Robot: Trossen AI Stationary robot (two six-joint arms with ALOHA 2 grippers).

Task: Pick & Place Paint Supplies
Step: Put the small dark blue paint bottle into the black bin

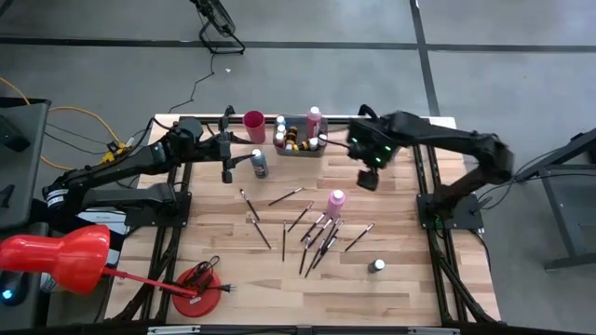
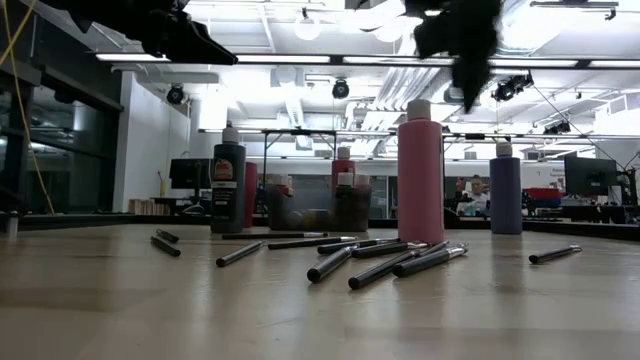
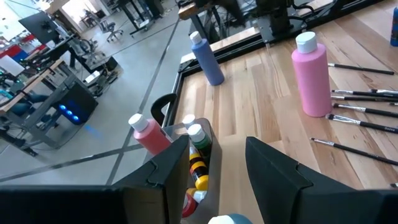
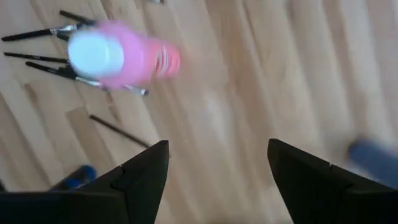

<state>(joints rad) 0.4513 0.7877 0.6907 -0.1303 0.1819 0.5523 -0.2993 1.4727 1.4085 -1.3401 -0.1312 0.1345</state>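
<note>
Fingers of the right gripper (image 4: 217, 180) stand wide apart with nothing between them, hovering above bare wood; the tall pink bottle (image 4: 121, 57) stands upright ahead of them among scattered paintbrushes (image 1: 317, 237). Fingers of the left gripper (image 3: 214, 171) are parted and empty, high up to the left of the grey tray (image 1: 298, 151) of small bottles, with a blue bottle (image 3: 227, 219) near them.
</note>
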